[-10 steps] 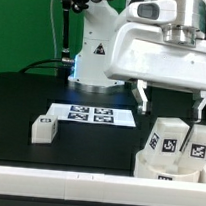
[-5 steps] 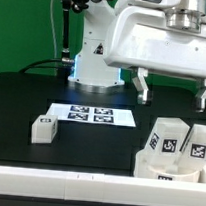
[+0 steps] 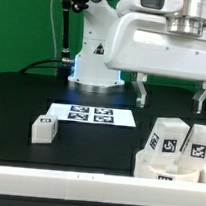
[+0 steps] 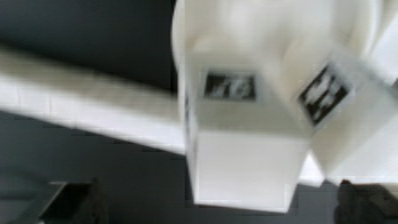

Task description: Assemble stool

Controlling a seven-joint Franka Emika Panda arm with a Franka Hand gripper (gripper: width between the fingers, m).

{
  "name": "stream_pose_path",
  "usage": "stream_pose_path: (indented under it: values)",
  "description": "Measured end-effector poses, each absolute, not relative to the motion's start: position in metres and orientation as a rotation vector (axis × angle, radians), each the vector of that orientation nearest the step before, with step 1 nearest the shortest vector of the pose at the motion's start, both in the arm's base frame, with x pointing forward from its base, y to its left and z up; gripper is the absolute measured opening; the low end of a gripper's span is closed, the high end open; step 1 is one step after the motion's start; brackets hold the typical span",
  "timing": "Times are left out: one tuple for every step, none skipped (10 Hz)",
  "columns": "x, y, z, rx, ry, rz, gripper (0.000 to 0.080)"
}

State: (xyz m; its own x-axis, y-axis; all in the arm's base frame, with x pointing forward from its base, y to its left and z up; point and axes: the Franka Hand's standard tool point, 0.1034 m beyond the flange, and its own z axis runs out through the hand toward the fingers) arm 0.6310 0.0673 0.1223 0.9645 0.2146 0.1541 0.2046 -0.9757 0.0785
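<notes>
Up comes the claw (image 3: 171, 93), jaws wide apart and empty, clear of the upright legs (image 3: 170, 136) on the seat (image 3: 146, 163) to the exterior view's right of the marker board (image 3: 90, 115), so we reckon one of those upright legs is our next pick.

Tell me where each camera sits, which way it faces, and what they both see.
Exterior view: off the arm, low at the table edge, facing the robot base across the marker board; shows the arm and open end effector.
Wrist view: on the wrist, looking closely at an upright leg; blurred, both fingertips shown at the bottom corners.
Shared: the tagged upright legs below the end effector.
</notes>
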Motion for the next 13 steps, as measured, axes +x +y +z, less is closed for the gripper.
stream_pose_path:
  values:
    - [0.634,0.069,0.122,3.057,0.327,0.176,0.0649]
    - [0.63,0.07,0.121,3.06,0.329,0.1,0.0649]
    - [0.627,0.07,0.121,3.062,0.327,0.015,0.0649]
    - [0.632,0.07,0.122,3.059,0.332,0.06,0.0649]
    - [0.632,0.069,0.118,3.033,0.468,0.09,0.0649]
    - [0.63,0.07,0.114,3.019,0.534,0.099,0.0649]
    - [0.63,0.071,0.111,2.927,0.835,0.077,0.0649]
    - [0.63,0.073,0.108,2.834,1.095,0.05,0.0649]
    - [0.63,0.074,0.108,2.826,1.12,0.034,0.0649]
    - [0.63,0.072,0.108,2.768,1.236,0.027,0.0649]
    - [0.63,0.07,0.108,2.728,1.316,0.02,0.0649]
    - [0.631,0.069,0.108,2.711,1.347,0.017,0.0649]
    - [0.631,0.066,0.108,2.639,1.462,0.003,0.0649]
